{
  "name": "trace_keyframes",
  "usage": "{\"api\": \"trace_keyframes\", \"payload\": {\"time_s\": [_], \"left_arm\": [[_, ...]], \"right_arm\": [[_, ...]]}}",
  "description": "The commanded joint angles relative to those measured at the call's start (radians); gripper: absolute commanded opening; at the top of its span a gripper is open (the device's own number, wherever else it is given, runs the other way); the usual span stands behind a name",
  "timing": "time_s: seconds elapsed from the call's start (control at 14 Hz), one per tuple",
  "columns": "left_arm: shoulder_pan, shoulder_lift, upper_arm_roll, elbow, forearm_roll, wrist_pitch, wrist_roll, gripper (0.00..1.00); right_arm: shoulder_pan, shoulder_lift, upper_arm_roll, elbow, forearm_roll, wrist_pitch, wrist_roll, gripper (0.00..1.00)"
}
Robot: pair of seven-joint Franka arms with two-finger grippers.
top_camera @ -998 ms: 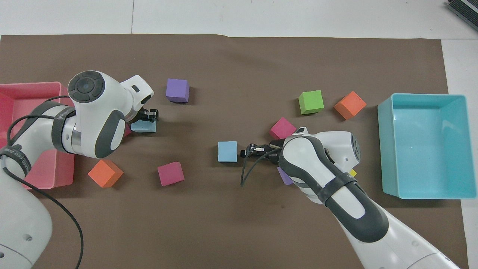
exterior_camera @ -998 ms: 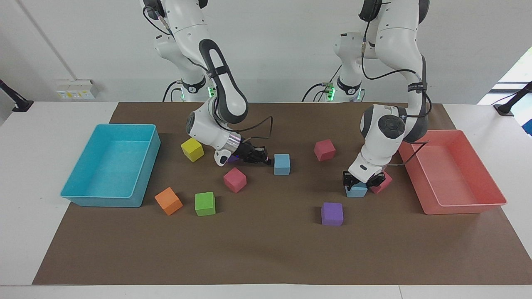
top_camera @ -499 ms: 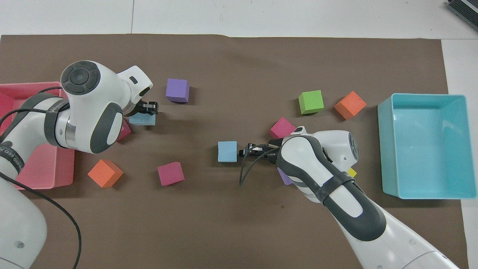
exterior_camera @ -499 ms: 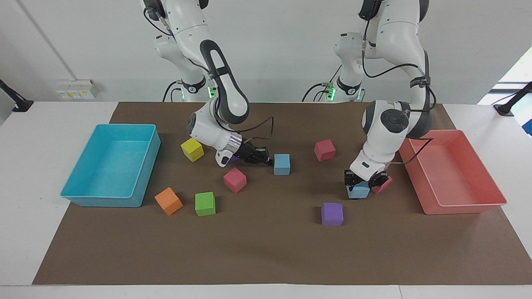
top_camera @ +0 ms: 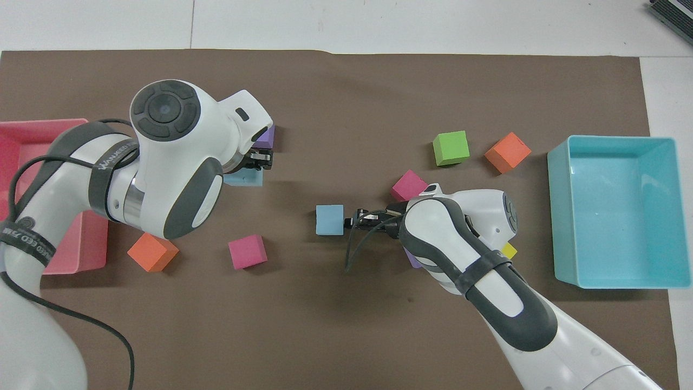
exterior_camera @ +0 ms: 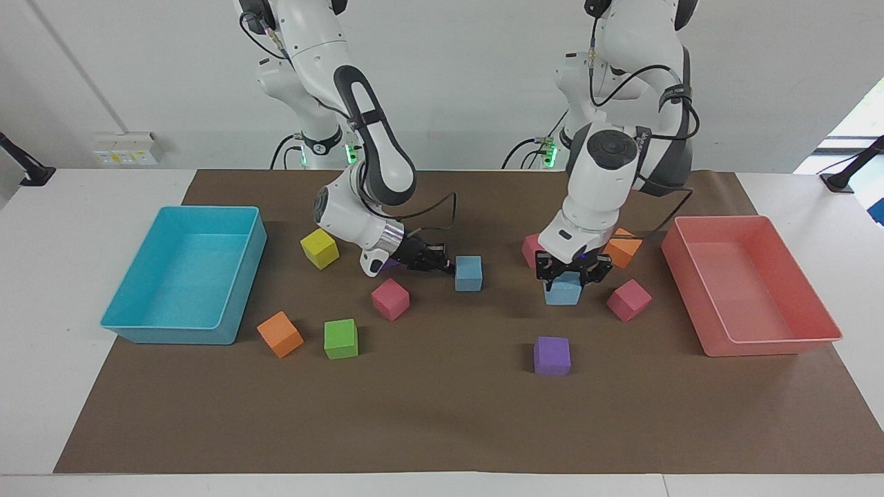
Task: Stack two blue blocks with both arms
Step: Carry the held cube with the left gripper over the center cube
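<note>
Facing view: my left gripper [exterior_camera: 570, 270] clamps one blue block [exterior_camera: 563, 291] above the mat — lifted, I judge, for stacking. My right gripper [exterior_camera: 442, 266] touches the other blue block [exterior_camera: 468, 273], apparently steadying it.

Overhead view: right fingers [top_camera: 352, 221] — shut.
</note>
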Motion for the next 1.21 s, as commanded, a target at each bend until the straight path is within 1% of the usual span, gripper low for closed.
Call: {"api": "trace_keyframes", "payload": {"time_s": [0.0, 0.29, 0.5, 1.07, 1.14], "left_arm": [[-0.085, 0.008, 0.015, 0.029, 0.008, -0.041, -0.094, 0.00], [-0.143, 0.005, 0.012, 0.022, -0.032, -0.037, -0.143, 0.00], [-0.181, 0.022, 0.012, 0.026, -0.043, -0.023, -0.181, 0.00], [-0.211, 0.045, 0.009, 0.017, -0.066, 0.004, -0.185, 0.00], [-0.218, 0.063, 0.011, 0.017, -0.065, 0.017, -0.186, 0.00]], "right_arm": [[-0.001, 0.017, 0.006, 0.014, 0.035, 0.018, -0.047, 0.00], [-0.001, 0.017, 0.006, 0.014, 0.035, 0.018, -0.045, 0.00], [-0.001, 0.017, 0.006, 0.014, 0.035, 0.018, -0.045, 0.00], [-0.001, 0.017, 0.006, 0.014, 0.035, 0.018, -0.044, 0.00], [-0.001, 0.017, 0.006, 0.014, 0.035, 0.017, -0.044, 0.00]]}}
